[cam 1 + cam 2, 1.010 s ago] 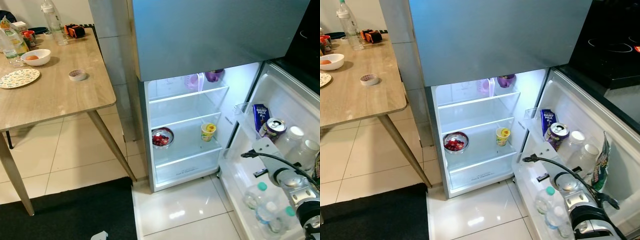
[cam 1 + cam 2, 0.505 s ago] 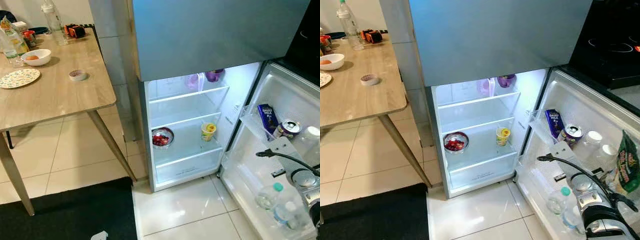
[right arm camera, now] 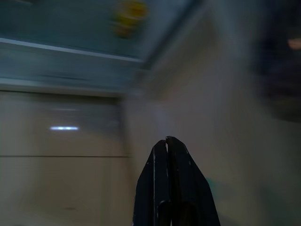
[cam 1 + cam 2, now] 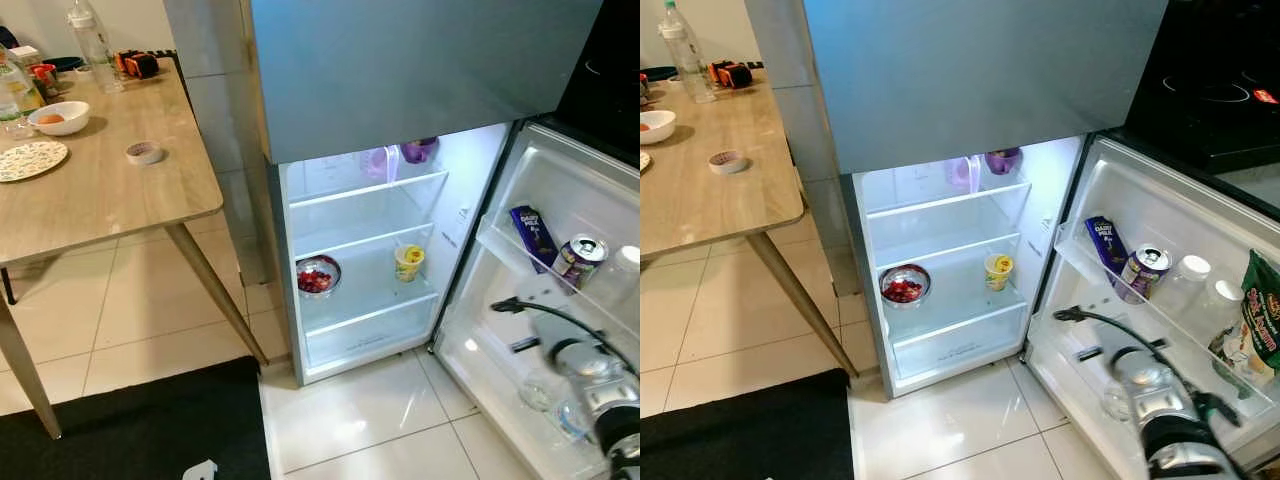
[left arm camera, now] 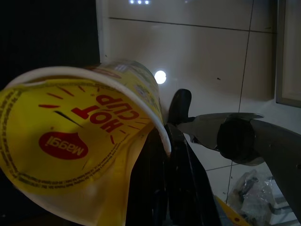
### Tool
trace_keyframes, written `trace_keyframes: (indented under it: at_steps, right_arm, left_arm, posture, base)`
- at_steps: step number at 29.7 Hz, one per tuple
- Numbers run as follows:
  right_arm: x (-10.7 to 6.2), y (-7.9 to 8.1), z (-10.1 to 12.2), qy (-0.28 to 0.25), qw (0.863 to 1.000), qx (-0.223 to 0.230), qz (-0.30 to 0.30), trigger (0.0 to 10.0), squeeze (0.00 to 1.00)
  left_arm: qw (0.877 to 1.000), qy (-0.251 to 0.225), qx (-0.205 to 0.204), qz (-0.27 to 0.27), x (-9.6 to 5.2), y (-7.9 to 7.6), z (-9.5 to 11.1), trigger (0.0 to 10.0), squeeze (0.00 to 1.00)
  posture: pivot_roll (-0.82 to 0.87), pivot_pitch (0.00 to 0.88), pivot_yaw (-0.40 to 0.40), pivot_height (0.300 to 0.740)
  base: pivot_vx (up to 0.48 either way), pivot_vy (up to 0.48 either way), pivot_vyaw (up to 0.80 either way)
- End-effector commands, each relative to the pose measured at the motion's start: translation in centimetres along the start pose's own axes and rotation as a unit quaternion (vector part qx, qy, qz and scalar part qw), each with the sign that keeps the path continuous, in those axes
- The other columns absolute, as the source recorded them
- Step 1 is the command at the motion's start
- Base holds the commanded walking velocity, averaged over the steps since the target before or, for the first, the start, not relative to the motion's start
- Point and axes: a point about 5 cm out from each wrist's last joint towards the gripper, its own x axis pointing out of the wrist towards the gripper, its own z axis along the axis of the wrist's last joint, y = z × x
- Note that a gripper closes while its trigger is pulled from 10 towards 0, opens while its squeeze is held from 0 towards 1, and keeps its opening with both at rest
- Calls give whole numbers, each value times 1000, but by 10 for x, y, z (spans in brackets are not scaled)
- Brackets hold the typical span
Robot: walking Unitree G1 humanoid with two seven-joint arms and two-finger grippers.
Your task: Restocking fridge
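Head views, fridge (image 4: 360,250): the lower compartment stands open in front of me, with a bowl of red fruit (image 4: 318,277) and a yellow cup (image 4: 409,262) on its lowest shelf.
Head views, door (image 4: 1160,300): swung open beside my right arm (image 4: 1165,430); its rack holds a chocolate bar (image 4: 1103,240) and a can (image 4: 1143,270).
Left wrist view, left gripper (image 5: 171,141): my fingers are clamped on the rim of a yellow noodle cup (image 5: 75,141), held tilted with its lid end toward the camera.
Right wrist view, right gripper (image 3: 166,143): fingers pressed together, carrying nothing; the picture is blurred.
Key relation: as I judge it, the shelves lie ahead of the cup-bearing left gripper, so the left arm does the placing, with the cup's long axis brought upright first.
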Motion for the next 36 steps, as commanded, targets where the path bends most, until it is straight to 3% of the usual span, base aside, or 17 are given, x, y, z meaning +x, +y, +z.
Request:
trace_keyframes:
  at_steps: [1, 2, 5, 6, 8, 9, 13, 19, 27, 32, 36]
  right_arm:
    - [-2, 18, -15, 6, 998, 35, 49, 10000, 0]
    - [-2, 18, -15, 6, 998, 35, 49, 10000, 0]
    - [-4, 44, -31, 24, 993, 55, 99, 10000, 0]
    - [-10, 61, -53, 65, 991, 35, 112, 10000, 0]
    - [-15, 70, -69, 91, 988, 39, 117, 10000, 0]
    - [-15, 70, -69, 91, 988, 39, 117, 10000, 0]
    - [-40, 80, -121, 178, 978, 90, 57, 10000, 0]
    - [-72, 94, -167, 255, 961, 97, 42, 10000, 0]
    - [-88, 101, -185, 285, 952, 98, 47, 10000, 0]
    - [-96, 105, -193, 300, 949, 84, 52, 10000, 0]
    - [-90, 92, -187, 287, 953, 89, 31, 10000, 0]
  left_arm:
    - [1000, 19, -5, 8, -2, 2, -12, 10000, 0]
    - [1000, 19, -5, 8, -2, 2, -12, 10000, 0]
    - [1000, 18, -4, 14, -2, 3, -12, 10000, 0]
    - [1000, 17, 0, 23, -3, 4, -12, 10000, 0]
    - [999, 17, 5, 30, -3, 6, -11, 10000, 0]
    - [999, 17, 5, 30, -3, 6, -11, 10000, 0]
    - [999, 9, 13, 50, -4, 10, -9, 10000, 0]
    - [997, -4, 12, 78, -8, 19, -6, 10000, 0]
    - [993, -15, 19, 115, -15, 34, 2, 10000, 0]
    - [989, -38, 1, 143, -20, 46, 11, 10000, 0]
    - [989, -39, 14, 145, -20, 47, 21, 10000, 0]
  posture:
    - [-112, 69, 3, 740]
    - [-112, 69, 3, 740]
    - [-112, 64, 0, 740]
    - [-112, 61, -1, 740]
    - [-109, 55, -4, 740]
    - [-109, 55, -4, 740]
    - [-105, 47, -5, 740]
    - [-86, 39, -8, 740]
    - [-70, 22, 4, 740]
    - [-63, 9, 11, 740]
    - [-101, 16, 48, 740]
  base:
    - [0, 0, 0]
    - [0, 0, 0]
    - [0, 0, 0]
    - [0, 0, 0]
    - [0, 0, 0]
    - [0, 0, 0]
    - [0, 0, 0]
    - [0, 0, 0]
    - [0, 0, 0]
    - [0, 0, 0]
    - [0, 0, 0]
